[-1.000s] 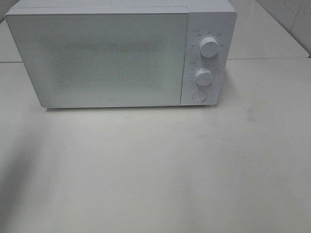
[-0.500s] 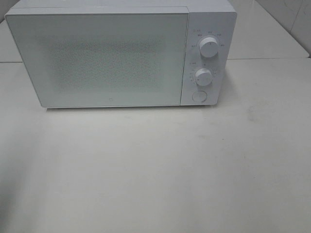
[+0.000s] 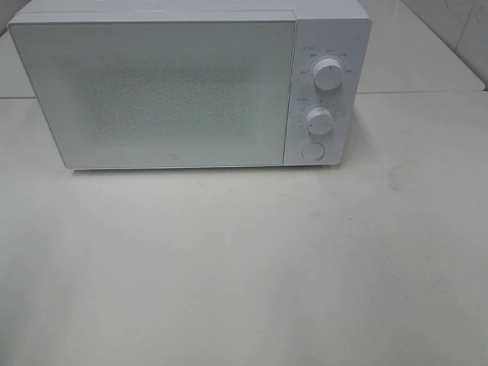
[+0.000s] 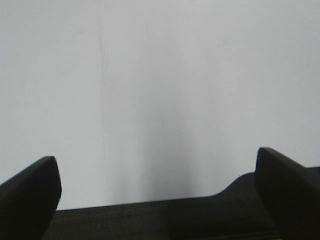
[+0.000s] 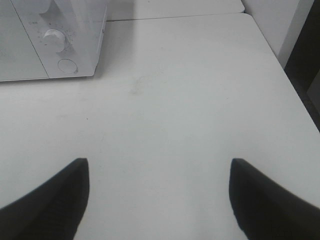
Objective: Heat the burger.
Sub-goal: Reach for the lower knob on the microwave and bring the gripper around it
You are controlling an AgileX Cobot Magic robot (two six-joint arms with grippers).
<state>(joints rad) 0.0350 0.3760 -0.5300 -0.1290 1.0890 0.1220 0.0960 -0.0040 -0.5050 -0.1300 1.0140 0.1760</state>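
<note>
The burger is out of view in every frame. A white microwave [image 3: 152, 91] stands at the back of the white table [image 3: 244, 267] with its door shut; its frosted window shows nothing inside. Neither gripper appears in the exterior high view. My left gripper [image 4: 156, 162] is open over bare white surface, with nothing between its dark fingers [image 4: 30, 190]. My right gripper [image 5: 158, 167] is open above the table, to the right of and in front of the microwave [image 5: 60, 45], and holds nothing.
The microwave's control panel carries two round knobs [image 3: 328, 74] [image 3: 319, 120] and a round button [image 3: 312, 151] below them. The right wrist view shows the table's right edge [image 5: 295, 95] with a dark gap beyond it. A tiled wall [image 3: 457, 30] rises at the back right.
A dark shadow over the table's front left has faded away. The microwave has not moved.
</note>
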